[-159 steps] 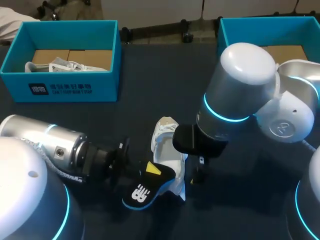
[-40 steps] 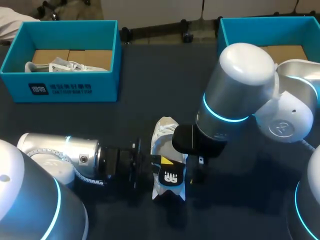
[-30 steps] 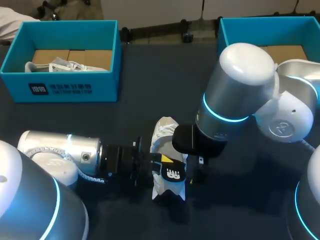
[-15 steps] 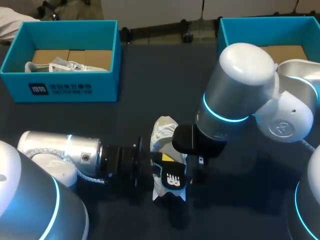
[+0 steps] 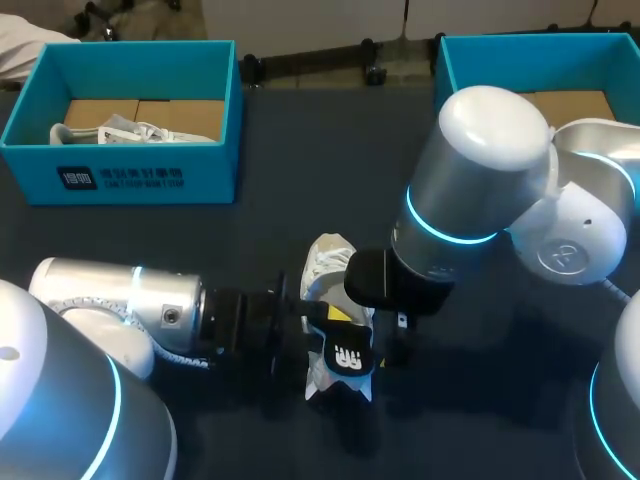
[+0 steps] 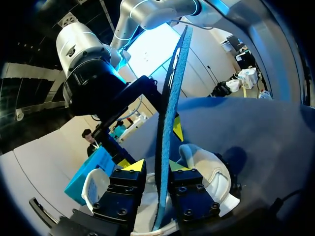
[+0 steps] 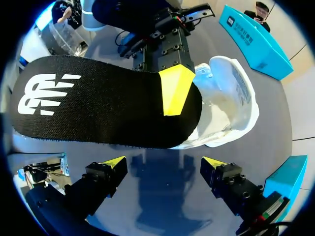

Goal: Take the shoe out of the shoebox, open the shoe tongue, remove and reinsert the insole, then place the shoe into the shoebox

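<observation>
Your left gripper (image 6: 156,166), clamped on the insole (image 7: 98,105), has swung it over the shoe (image 7: 231,93); reinsertion looks begun; your right gripper (image 7: 165,167) hangs open alongside.

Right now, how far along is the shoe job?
Done: the shoe is out on the table, its insole removed. In hand: the left gripper is shut on the insole over the shoe; the right gripper is open. Remaining: seating the insole, then returning the shoe to a shoebox.
</observation>
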Motion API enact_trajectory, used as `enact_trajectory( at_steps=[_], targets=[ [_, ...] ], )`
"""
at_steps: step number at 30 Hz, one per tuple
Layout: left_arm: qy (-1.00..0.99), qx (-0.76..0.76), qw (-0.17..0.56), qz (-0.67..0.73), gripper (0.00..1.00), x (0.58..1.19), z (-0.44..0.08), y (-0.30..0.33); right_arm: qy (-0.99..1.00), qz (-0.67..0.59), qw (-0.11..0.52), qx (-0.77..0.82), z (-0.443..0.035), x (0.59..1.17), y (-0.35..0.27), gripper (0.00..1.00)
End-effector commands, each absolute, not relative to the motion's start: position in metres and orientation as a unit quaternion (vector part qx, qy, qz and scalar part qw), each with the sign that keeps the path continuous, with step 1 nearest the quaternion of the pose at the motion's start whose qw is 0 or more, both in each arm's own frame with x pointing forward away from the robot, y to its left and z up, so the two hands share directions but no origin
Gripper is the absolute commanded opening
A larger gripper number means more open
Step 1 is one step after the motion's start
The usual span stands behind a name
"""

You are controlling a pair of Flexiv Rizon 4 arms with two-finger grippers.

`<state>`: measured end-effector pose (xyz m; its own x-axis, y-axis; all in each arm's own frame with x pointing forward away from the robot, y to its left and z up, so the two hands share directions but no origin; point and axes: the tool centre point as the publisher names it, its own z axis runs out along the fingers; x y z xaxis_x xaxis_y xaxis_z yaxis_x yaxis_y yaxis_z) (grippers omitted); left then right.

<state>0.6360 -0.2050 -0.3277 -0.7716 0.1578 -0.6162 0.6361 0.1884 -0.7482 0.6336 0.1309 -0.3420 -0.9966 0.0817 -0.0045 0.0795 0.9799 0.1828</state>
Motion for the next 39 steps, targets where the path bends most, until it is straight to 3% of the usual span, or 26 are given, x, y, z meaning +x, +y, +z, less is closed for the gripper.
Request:
enact_trajectory(
  at_steps=[1, 6, 9, 39],
  targets=[
    [0.753, 0.266, 0.209, -0.565, 0.27, 0.629, -0.32, -0.207, 0.995, 0.092, 0.007, 0.041, -0.344, 0.633, 0.132, 1.0],
    [0.762, 0.269, 0.209, -0.551, 0.24, 0.626, -0.317, -0.209, 0.995, 0.092, 0.007, 0.041, -0.344, 0.633, 0.132, 1.0],
    [0.764, 0.27, 0.209, -0.547, 0.0, 0.625, -0.317, -0.211, 0.995, 0.092, 0.007, 0.041, -0.344, 0.633, 0.132, 1.0],
    [0.737, 0.31, 0.283, -0.53, 0.0, 0.66, -0.351, -0.203, 0.995, 0.092, 0.007, 0.041, -0.344, 0.633, 0.132, 1.0]
  ],
)
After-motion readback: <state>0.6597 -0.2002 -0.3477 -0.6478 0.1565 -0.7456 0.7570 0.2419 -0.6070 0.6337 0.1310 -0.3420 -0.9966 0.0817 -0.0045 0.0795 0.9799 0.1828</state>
